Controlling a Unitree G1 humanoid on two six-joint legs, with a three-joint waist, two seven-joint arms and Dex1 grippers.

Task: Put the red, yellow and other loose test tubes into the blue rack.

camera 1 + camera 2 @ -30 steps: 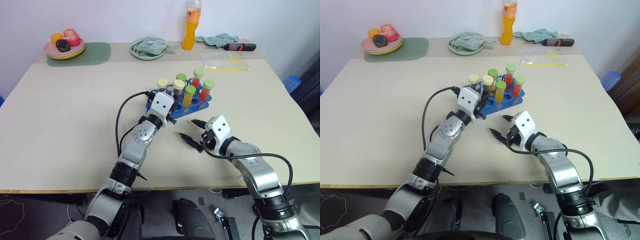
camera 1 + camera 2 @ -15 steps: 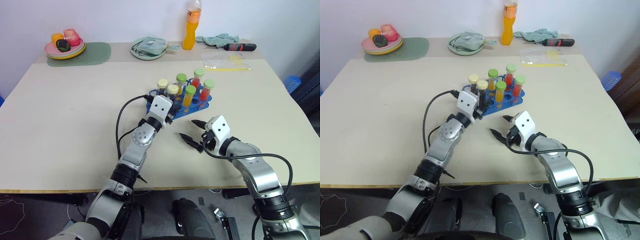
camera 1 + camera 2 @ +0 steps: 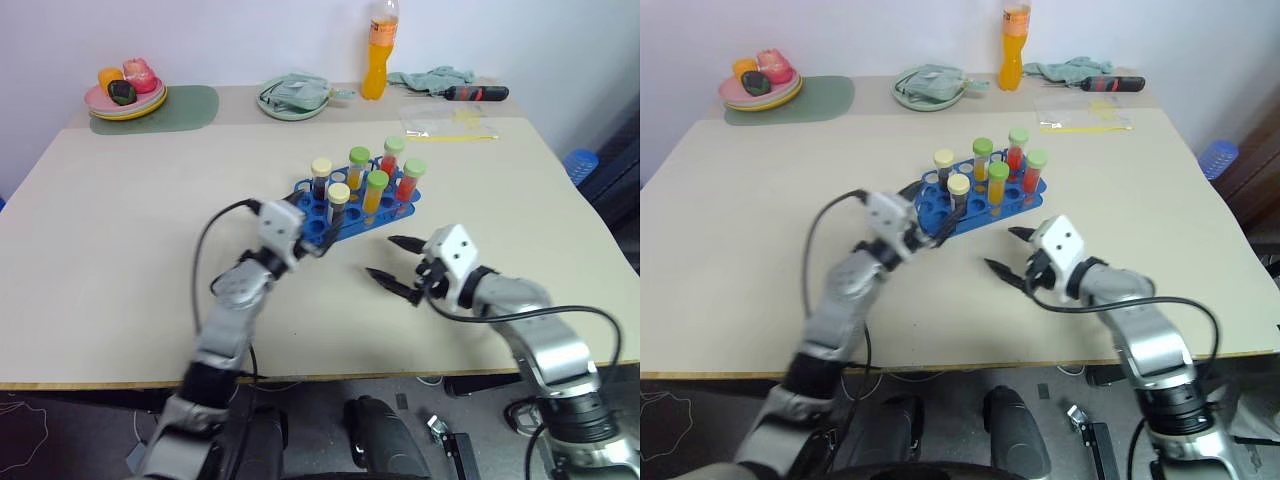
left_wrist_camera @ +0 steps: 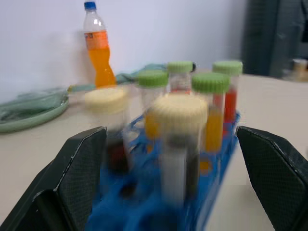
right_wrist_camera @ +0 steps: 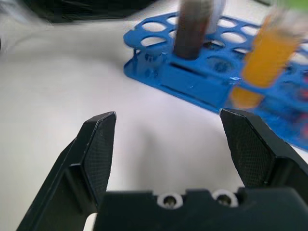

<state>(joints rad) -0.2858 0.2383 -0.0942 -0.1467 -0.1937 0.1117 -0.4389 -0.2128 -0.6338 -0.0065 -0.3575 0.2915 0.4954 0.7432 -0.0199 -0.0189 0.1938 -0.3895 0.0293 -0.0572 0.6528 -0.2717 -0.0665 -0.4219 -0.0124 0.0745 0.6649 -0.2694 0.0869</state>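
The blue rack (image 3: 308, 200) sits mid-table with several tubes standing upright in its holes: red and yellow liquid under green caps, dark liquid under cream caps. The nearest cream-capped dark tube (image 3: 338, 202) stands in the rack's front row, free of any grip. My left gripper (image 3: 312, 240) is open just short of the rack's near left corner; in the left wrist view its fingers (image 4: 79, 163) spread wide on either side of that tube. My right gripper (image 3: 385, 258) hovers open and empty to the right, in front of the rack (image 5: 192, 84).
Along the far edge stand an orange drink bottle (image 3: 377, 50), a pale green plate (image 3: 295, 97) with a cloth, a pink plate (image 3: 125, 95) of fruit on a green mat, a screwdriver (image 3: 478, 92) and a clear bag (image 3: 450, 120).
My left gripper set the cream-capped dark tube into the rack's front row, opened, and drew back to the left. My right gripper rose slightly and stayed open.
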